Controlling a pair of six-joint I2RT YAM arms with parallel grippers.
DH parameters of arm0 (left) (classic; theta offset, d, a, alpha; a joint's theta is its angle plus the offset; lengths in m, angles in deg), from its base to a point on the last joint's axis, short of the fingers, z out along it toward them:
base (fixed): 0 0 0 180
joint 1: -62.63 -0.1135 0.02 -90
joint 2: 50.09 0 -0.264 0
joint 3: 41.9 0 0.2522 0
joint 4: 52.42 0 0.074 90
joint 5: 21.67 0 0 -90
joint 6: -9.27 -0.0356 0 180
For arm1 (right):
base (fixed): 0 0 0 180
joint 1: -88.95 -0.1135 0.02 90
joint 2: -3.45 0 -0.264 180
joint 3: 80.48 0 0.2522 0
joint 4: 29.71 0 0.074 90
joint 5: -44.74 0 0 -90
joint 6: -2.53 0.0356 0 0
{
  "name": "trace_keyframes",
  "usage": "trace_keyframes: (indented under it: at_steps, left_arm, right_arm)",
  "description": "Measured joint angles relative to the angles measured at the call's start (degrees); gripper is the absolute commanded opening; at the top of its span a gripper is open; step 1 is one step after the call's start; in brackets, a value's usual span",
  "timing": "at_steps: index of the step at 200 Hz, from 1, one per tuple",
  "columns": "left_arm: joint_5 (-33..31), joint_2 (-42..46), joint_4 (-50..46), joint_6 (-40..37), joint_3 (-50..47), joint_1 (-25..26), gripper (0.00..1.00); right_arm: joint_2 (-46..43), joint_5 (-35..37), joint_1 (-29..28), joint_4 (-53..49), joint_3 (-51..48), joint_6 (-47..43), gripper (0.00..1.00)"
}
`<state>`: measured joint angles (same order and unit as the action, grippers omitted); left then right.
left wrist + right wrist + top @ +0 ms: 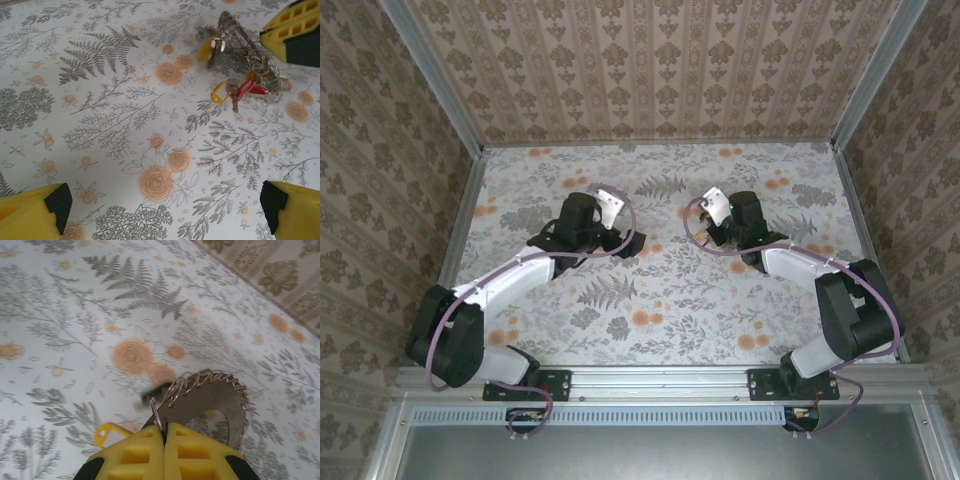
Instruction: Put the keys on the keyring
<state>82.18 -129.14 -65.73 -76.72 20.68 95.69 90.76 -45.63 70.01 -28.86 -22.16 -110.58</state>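
The keyring (215, 400) is a round grey-metal piece with a hole and several small wire rings along its rim. My right gripper (165, 432) is shut on its lower edge and holds it tilted just above the table, pinching one small ring (156, 412) too. A yellow tag (107, 435) lies beside the fingers. In the left wrist view the keyring (239, 37) hangs from the right gripper's yellow finger (295, 30), with keys (234, 97) and yellow and red tags (247, 87) bunched under it. My left gripper (167, 200) stands wide open, a short way from the bunch.
The floral tablecloth (660, 300) covers the table, with patterned walls on three sides. In the top view the left gripper (628, 243) and right gripper (700, 216) face each other mid-table, a small gap between them.
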Motion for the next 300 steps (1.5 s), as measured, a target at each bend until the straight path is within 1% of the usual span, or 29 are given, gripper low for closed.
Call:
trace_keyframes:
  at_steps: [35,53,75,132,157,181,200,242,256,272,300]
  left_arm:
    - [-0.68,0.70,-0.74,-0.15,-0.76,-0.55,1.00]
    - [-0.98,2.19,-1.01,-0.20,-1.62,-0.79,1.00]
    - [-1.31,4.09,-1.03,-0.39,-2.95,-1.49,1.00]
    - [-1.70,9.11,-1.68,-0.57,-7.69,-5.09,1.00]
    - [-1.79,12.46,-1.84,-0.57,-9.73,-6.16,1.00]
    - [-1.01,15.65,-2.62,-1.44,-10.75,-6.84,0.98]
    - [1.01,17.59,-2.56,-3.69,-11.54,-7.85,0.93]
    - [8.98,18.88,-3.61,-9.79,-11.96,-7.96,0.85]
    - [10.60,19.30,-5.75,-10.54,-11.89,-7.63,0.79]
    - [11.10,19.47,-9.77,-8.92,-11.21,-6.88,0.72]
    - [10.29,21.75,-18.12,-2.03,-10.36,-3.08,0.70]
  right_arm:
    - [0.15,-3.56,-2.43,0.79,-0.04,2.80,0.00]
    - [-0.24,-6.84,-3.34,2.05,-0.74,4.35,0.00]
    - [-0.94,-12.94,-4.70,3.21,-1.88,4.98,0.00]
    - [-1.38,-33.18,-9.09,4.55,-1.99,4.20,0.00]
    - [-4.07,-38.69,-9.33,3.34,-1.97,3.58,0.00]
    - [-10.10,-41.18,-8.92,0.37,-1.90,3.21,0.00]
    - [-15.50,-41.75,-7.65,-2.54,-1.05,3.06,0.00]
    - [-23.37,-41.24,-2.21,-8.24,1.73,2.71,0.00]
    - [-25.57,-40.46,-0.87,-10.45,1.75,2.62,0.00]
    - [-27.96,-39.50,0.00,-12.96,1.75,2.21,0.00]
    - [-31.39,-38.51,0.11,-17.18,1.79,0.66,0.00]
